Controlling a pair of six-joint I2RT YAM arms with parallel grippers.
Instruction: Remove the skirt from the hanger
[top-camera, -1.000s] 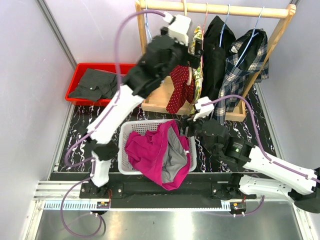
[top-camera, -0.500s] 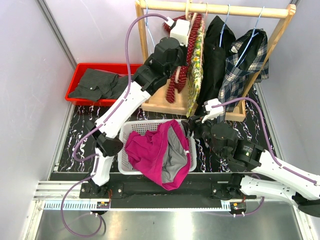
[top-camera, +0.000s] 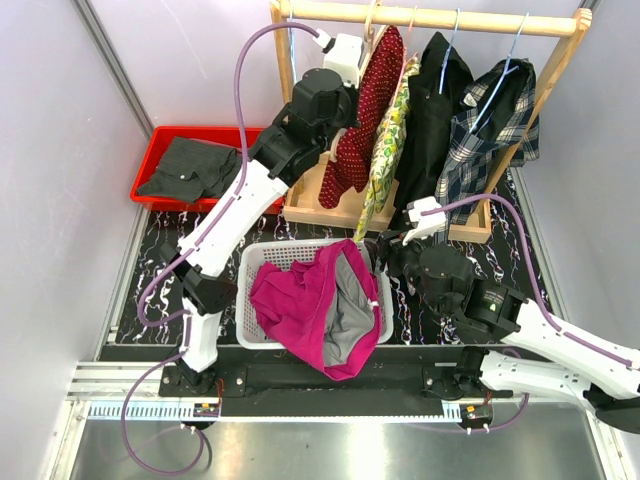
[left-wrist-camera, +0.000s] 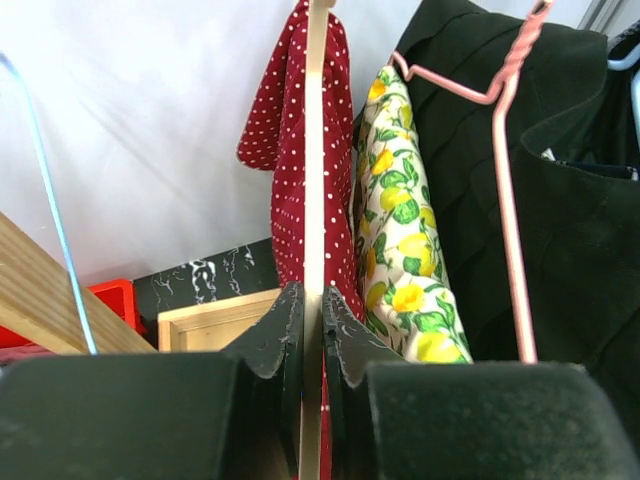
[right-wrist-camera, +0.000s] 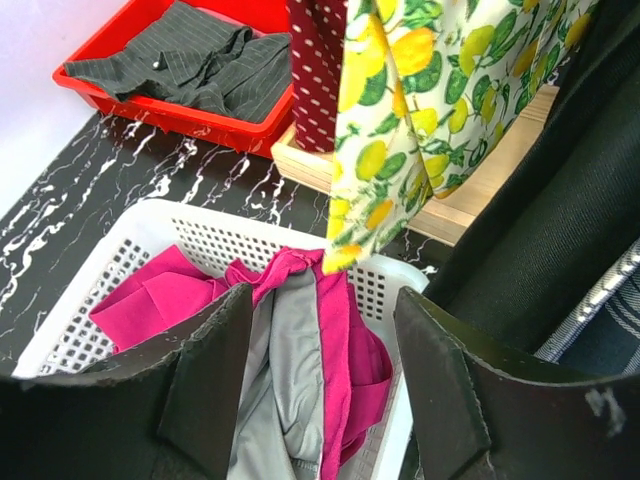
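step: we pinch hanger, left gripper, top centre | right gripper spread | next: we tug skirt down

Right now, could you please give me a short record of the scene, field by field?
left gripper: shut on the wooden hanger, near the wooden rail
wooden hanger: carries the red dotted garment
right gripper: open, by the white basket, near the lemon-print garment's hem
white basket: holds a magenta garment
task state: red dotted garment not yet off the hanger
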